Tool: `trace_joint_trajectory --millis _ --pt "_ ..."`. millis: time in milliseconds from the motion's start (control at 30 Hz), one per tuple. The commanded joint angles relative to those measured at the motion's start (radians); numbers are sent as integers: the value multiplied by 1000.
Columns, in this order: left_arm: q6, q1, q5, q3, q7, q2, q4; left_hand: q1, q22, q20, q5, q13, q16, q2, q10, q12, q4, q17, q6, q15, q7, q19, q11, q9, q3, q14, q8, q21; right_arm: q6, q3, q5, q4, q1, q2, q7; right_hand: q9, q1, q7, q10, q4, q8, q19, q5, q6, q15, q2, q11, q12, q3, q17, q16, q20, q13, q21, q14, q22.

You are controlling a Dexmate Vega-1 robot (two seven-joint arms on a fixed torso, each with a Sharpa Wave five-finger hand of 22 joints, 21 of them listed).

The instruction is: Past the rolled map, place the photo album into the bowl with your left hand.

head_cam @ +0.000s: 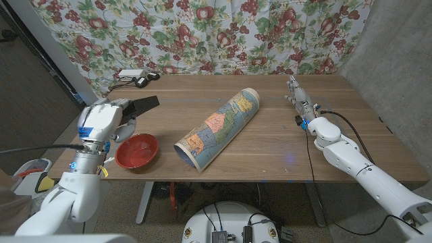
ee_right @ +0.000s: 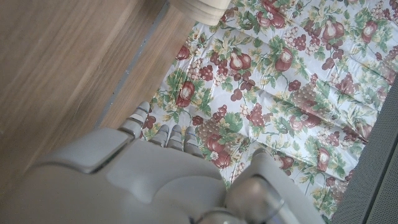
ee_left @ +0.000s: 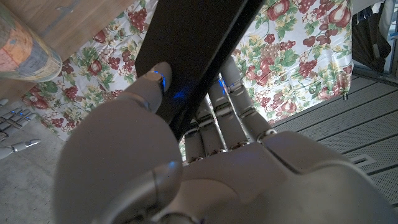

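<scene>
Head view: the left hand [head_cam: 111, 120] grips the black photo album [head_cam: 143, 105] above the table's [head_cam: 270, 145] left edge, just behind the red bowl [head_cam: 136, 150]; the rolled map [head_cam: 219, 127] lies mid-table. Left wrist view: fingers [ee_left: 231, 99] and thumb clamp the album. Right wrist view: the right hand [ee_right: 155, 180] at the table's right edge holds nothing, fingers straight.

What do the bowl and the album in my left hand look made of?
Bowl: glossy red, probably plastic or lacquer; highlights shine inside it. Photo album, held by the left hand: matte black, flat and stiff, likely card or leatherette; unclear which.
</scene>
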Motion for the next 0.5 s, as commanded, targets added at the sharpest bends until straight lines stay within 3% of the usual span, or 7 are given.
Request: trace_joint_trajectory --millis 33,500 --pt "-10 37 25 -25 29 -31 2 -3 -5 -2 5 3 -1 25 40 -6 35 3 40 -107 -20 -5 -39 0 27 9 10 12 4 14 -5 -29 -23 -11 -25 3 -1 -4 0 0 2 5 3 3 -9 6 -7 -2 -2 -1 0 1 4 2 -4 3" --pt "5 57 50 -40 66 -51 21 -3 -24 -3 4 7 -9 26 42 -11 35 -1 43 -107 -22 -15 -42 -6 24 -2 6 18 -11 20 -7 -51 -32 -17 -35 3 0 -4 -1 -1 2 5 3 3 -10 7 -7 -2 -3 -1 0 1 4 2 -4 3"
